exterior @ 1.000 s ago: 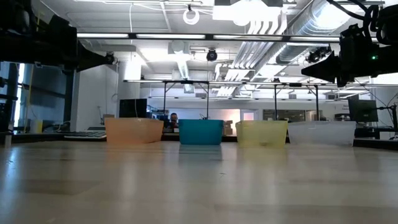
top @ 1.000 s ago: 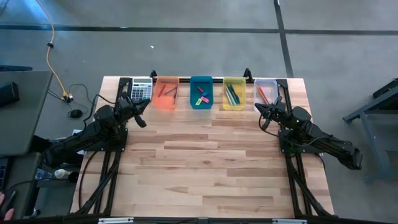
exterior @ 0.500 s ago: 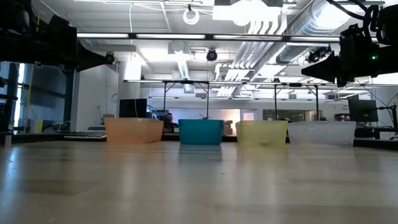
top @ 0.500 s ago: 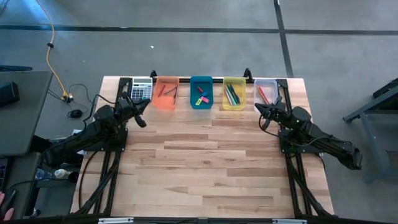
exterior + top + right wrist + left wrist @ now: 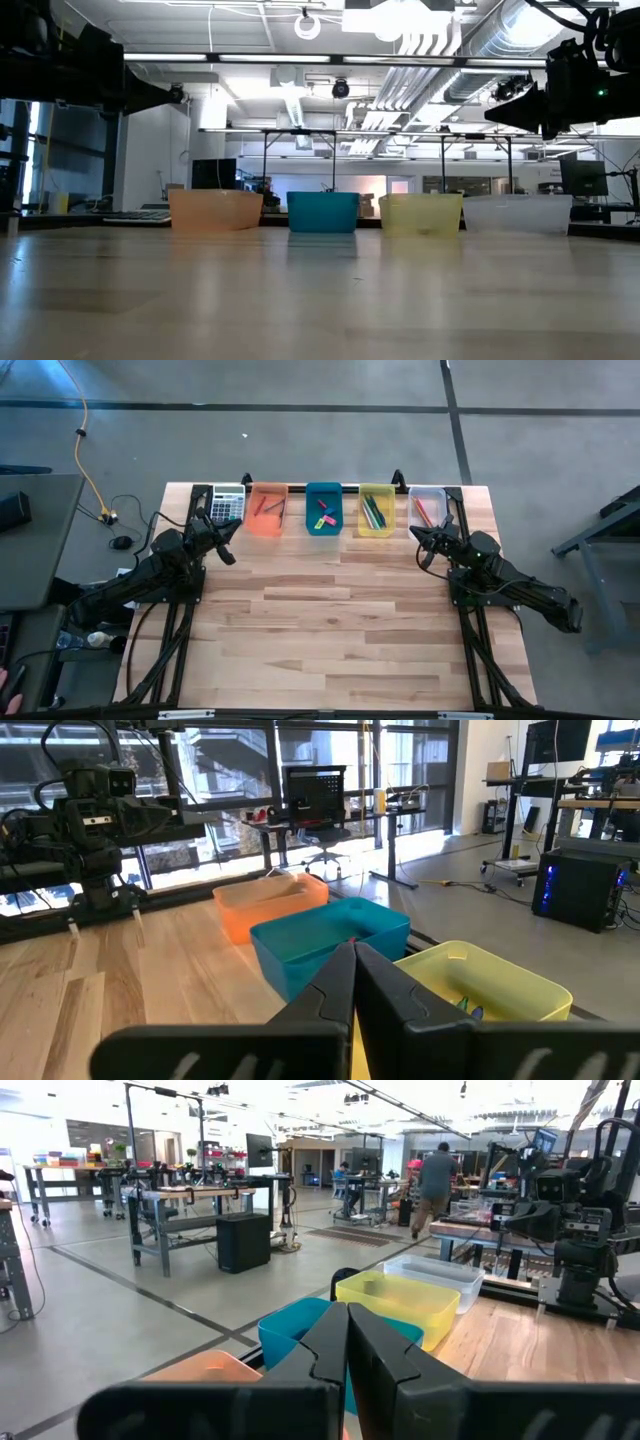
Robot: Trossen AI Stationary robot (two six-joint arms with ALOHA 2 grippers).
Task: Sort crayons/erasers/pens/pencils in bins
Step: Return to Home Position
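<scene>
Translucent plastic lines the far edge of the pale, planked wooden worktop [image 5: 330,620]: four small rectangular tubs in a row, each with its long axis running near to far. From left to right they are the orange bin [image 5: 255,528], the teal bin [image 5: 313,528], the yellow bin [image 5: 387,530] and the clear bin [image 5: 438,500], with a grey calculator [image 5: 228,503] just left of the orange one.

Short crayons [image 5: 270,506] lie in the orange bin. Stubby pink and yellow-green erasers [image 5: 322,517] lie in the teal one. Slim green and blue pens [image 5: 373,512] lie lengthwise in the yellow, and reddish pencils [image 5: 422,512] lie in the clear.

The left tool [image 5: 347,1325] is clenched on nothing and hangs above the worktop, just near of the calculator and orange bin. The right tool [image 5: 354,960] is likewise clenched and bare, just near of the clear bin. Both point towards the row.

We judge the sorting done. The bins lie on the far side of both tools, so a retreat towards the near side should carry each arm away from the light tubs.
</scene>
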